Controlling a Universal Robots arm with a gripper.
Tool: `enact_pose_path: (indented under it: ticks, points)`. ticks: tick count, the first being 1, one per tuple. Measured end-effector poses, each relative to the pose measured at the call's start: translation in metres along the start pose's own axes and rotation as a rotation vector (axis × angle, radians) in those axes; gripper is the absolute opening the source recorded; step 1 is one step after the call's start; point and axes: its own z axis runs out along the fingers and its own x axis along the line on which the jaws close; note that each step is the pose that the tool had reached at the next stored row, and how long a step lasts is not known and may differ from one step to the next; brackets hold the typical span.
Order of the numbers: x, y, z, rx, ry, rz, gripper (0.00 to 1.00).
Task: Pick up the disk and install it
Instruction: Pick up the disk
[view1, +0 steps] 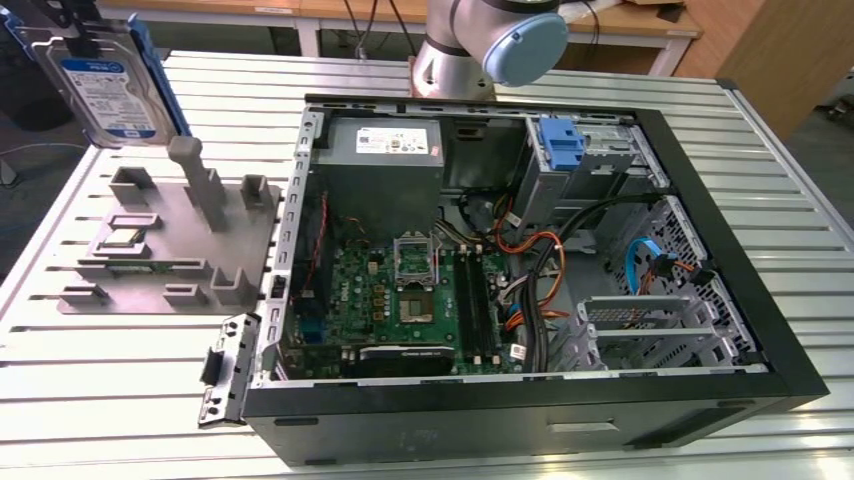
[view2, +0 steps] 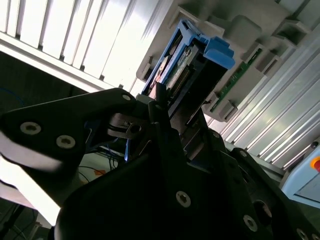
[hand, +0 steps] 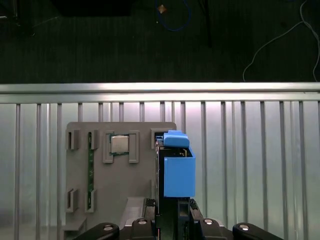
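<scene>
The disk, a silver drive with a blue-and-white label in a blue carrier frame, hangs upright in the air at the exterior view's far left, above the grey fixture plate. My gripper is shut on its near end. In the first wrist view the disk is seen edge-on, with the blue frame away from the fixture. In the second wrist view the disk sticks out beyond the dark fingers that clamp it.
The open computer case lies on the slatted metal table. Inside are a motherboard, a grey power supply and a blue bracket in the drive bay. The fixture carries a chip, a memory stick and upright posts.
</scene>
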Motion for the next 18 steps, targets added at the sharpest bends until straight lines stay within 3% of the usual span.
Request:
enact_pose_path:
  ticks: [10,18]
  points:
    - [-0.0002,0.0001,-0.0041,-0.0001,0.0,0.0,0.35]
    - [-0.0006,0.0004,-0.0153,0.0002,-0.0001,0.0,0.35]
